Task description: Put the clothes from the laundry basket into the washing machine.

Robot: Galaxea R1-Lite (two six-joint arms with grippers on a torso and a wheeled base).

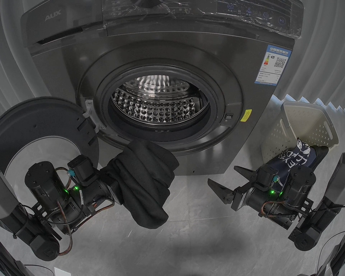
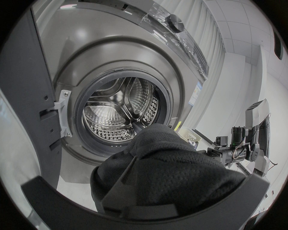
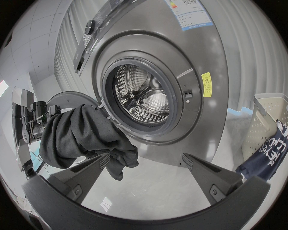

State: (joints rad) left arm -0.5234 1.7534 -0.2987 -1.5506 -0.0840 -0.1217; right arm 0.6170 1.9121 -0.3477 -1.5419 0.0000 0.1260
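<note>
The washing machine (image 1: 230, 54) bears a blue-edged label (image 1: 273, 65) and yellow sticker (image 1: 245, 115) (print too small); navy garment (image 1: 300, 155) shows white lettering.

Even light is coming from above, glinting on the drum (image 1: 158, 107) and the plastic film (image 1: 201, 12) atop the washing machine (image 1: 222, 61), sheening the floor (image 1: 201, 215), leaving the black garment's folds visible, while both wrist views are bulging toward dark corners.
</note>
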